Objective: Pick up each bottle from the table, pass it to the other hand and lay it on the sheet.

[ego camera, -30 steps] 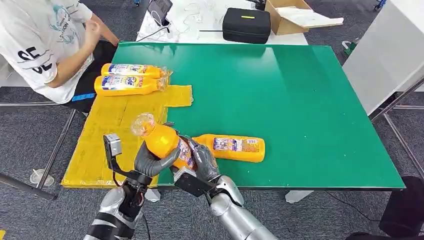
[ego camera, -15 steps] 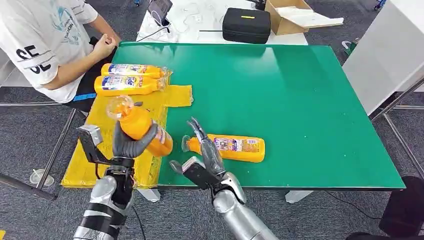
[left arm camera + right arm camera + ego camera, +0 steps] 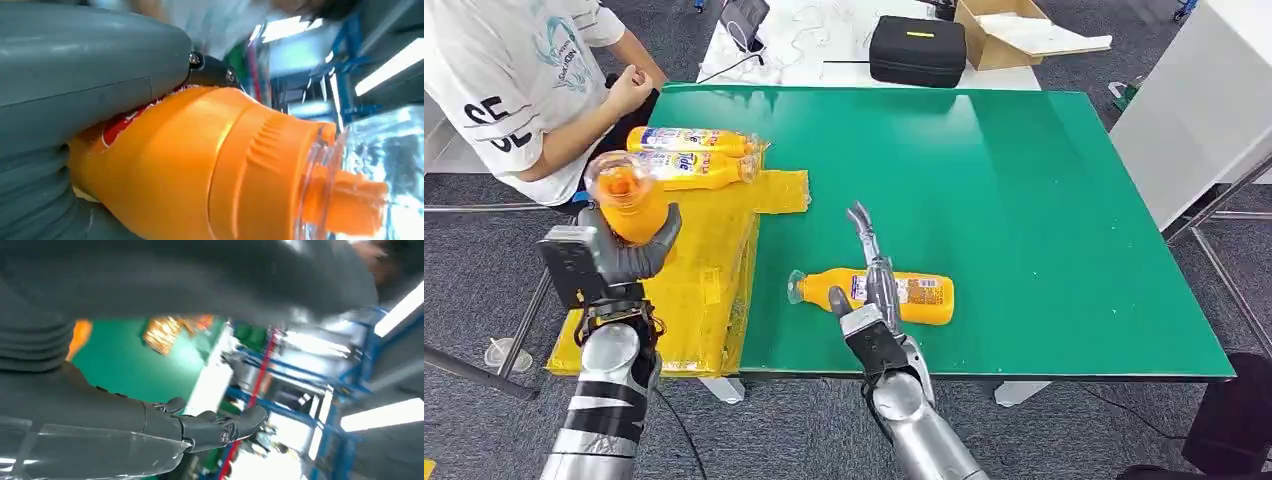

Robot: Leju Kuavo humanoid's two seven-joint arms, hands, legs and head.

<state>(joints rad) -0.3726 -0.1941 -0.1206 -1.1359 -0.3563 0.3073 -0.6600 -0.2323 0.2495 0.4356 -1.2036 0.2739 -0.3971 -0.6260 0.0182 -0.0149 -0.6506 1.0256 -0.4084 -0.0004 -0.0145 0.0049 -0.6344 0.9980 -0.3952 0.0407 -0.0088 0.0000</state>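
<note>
My left hand (image 3: 629,255) grips an orange bottle (image 3: 627,205) with a clear cap, held up over the left part of the yellow sheet (image 3: 689,260). The left wrist view shows the same bottle (image 3: 210,170) close up in the left hand (image 3: 75,100). Two orange bottles (image 3: 686,141) (image 3: 686,171) lie side by side at the sheet's far end. Another orange bottle (image 3: 894,296) lies on the green table (image 3: 1024,200) near the front edge. My right hand (image 3: 874,285) is open above it, fingers stretched out, holding nothing; its fingers (image 3: 215,427) also show in the right wrist view.
A person in a white shirt (image 3: 514,80) sits at the table's far left corner, a fist near the sheet's bottles. A black case (image 3: 917,49) and a cardboard box (image 3: 1004,30) stand on a white table behind.
The right hand has let go of the bottle and opened, moving right over the lying bottle. The left hand has carried the bottle up and left over the sheet.
</note>
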